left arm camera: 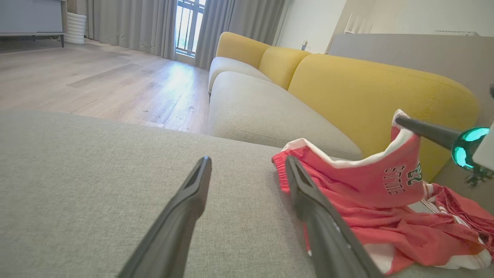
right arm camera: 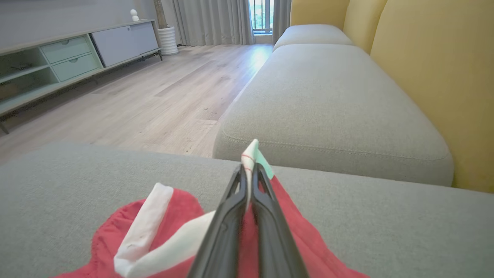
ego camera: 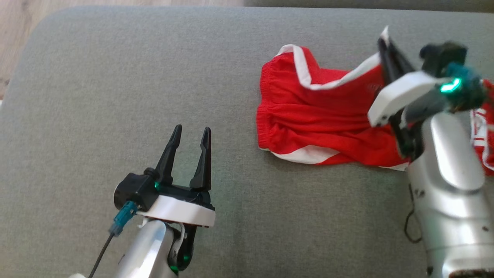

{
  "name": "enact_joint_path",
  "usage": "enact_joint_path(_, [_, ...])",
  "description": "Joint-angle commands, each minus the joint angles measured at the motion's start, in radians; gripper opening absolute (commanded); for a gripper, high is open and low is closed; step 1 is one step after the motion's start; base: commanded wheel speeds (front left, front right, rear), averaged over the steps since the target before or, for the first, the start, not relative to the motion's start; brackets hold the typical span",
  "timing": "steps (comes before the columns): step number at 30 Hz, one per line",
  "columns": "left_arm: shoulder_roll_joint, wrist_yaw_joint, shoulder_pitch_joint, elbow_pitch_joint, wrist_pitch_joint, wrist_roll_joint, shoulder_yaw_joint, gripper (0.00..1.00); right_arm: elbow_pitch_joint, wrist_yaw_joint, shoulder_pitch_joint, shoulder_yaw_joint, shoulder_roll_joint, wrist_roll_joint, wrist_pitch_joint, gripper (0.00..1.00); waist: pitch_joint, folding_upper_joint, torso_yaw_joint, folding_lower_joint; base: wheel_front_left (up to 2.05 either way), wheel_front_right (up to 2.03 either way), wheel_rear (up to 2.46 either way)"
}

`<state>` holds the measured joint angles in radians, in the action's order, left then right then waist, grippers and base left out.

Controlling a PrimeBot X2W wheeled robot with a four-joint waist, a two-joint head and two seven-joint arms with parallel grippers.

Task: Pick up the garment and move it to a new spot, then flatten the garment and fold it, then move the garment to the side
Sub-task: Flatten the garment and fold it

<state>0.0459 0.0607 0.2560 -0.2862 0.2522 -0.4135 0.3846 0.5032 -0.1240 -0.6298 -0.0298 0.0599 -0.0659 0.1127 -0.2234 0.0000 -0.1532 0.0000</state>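
Your right gripper (ego camera: 384, 40) pinches the white edge of the red garment (ego camera: 308, 116), which lies on the grey cushion (ego camera: 115, 77). Lift it slowly; your left gripper (ego camera: 192, 133) stands spread, free to help.

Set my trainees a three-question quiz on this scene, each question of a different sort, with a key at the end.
1. True or false: the left gripper stands open, clear of the red garment.
2. Multiple choice: what does the right gripper pinch?
A. the garment's white trim
B. the garment's elastic waistband
C. nothing
3. Fill in the missing word: the garment lies on a ____ cushion.

Key: 1 true; 2 A; 3 grey.
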Motion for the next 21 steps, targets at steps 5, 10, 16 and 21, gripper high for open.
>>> enact_joint_path(5, [0.004, -0.005, 0.027, 0.037, 0.01, -0.007, -0.022, 1.0, -0.031, -0.007, -0.113, 0.057, -0.01, 0.083, 0.052, 0.0, -0.041, 0.0, -0.04, 0.0, 0.0, 0.0, 0.0])
enact_joint_path(10, [0.004, -0.003, 0.046, 0.038, 0.01, -0.015, -0.004, 1.0, 0.045, -0.007, -0.228, 0.155, 0.02, 0.18, 0.054, 0.0, -0.079, 0.0, -0.079, 0.0, 0.0, 0.0, 0.0])
enact_joint_path(16, [0.004, -0.003, 0.063, 0.036, 0.01, -0.023, 0.011, 1.0, 0.175, -0.007, -0.36, 0.308, 0.083, 0.327, 0.007, 1.0, -0.1, 0.0, -0.113, 0.0, 0.0, 0.0, 0.0])
enact_joint_path(21, [0.004, -0.009, 0.063, 0.035, 0.01, -0.026, 0.01, 1.0, 0.277, -0.007, -0.442, 0.444, 0.085, 0.44, -0.064, 1.0, -0.095, 0.0, -0.115, 0.0, 0.0, 0.0, 0.0])
